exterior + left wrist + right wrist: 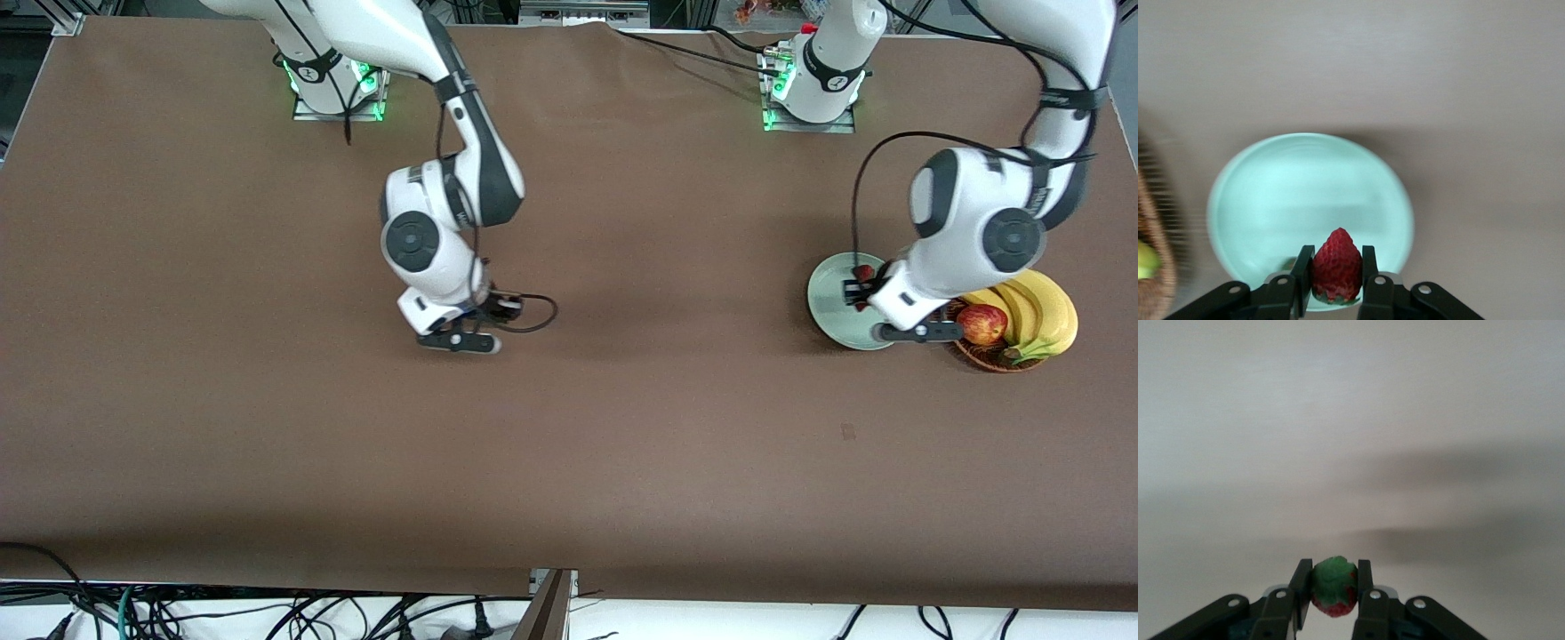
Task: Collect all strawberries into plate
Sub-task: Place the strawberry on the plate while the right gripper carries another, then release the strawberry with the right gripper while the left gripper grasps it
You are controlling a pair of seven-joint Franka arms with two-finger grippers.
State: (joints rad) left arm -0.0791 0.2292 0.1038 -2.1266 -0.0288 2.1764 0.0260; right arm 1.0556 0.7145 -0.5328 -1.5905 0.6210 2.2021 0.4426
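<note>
The basket (1000, 360) holds bananas (1036, 311) and an apple (981, 324). Over the plate (1305, 200), the left tool (1336, 280) pinches a strawberry (1336, 267). Over bare table (267, 427), the right tool (1333, 590) grips another strawberry (1334, 585). A third is hidden.

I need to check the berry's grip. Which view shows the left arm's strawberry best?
The left wrist view: the strawberry sits clamped in the left claw, over the plate. The front view shows only a red speck; the right wrist view shows none of it.
</note>
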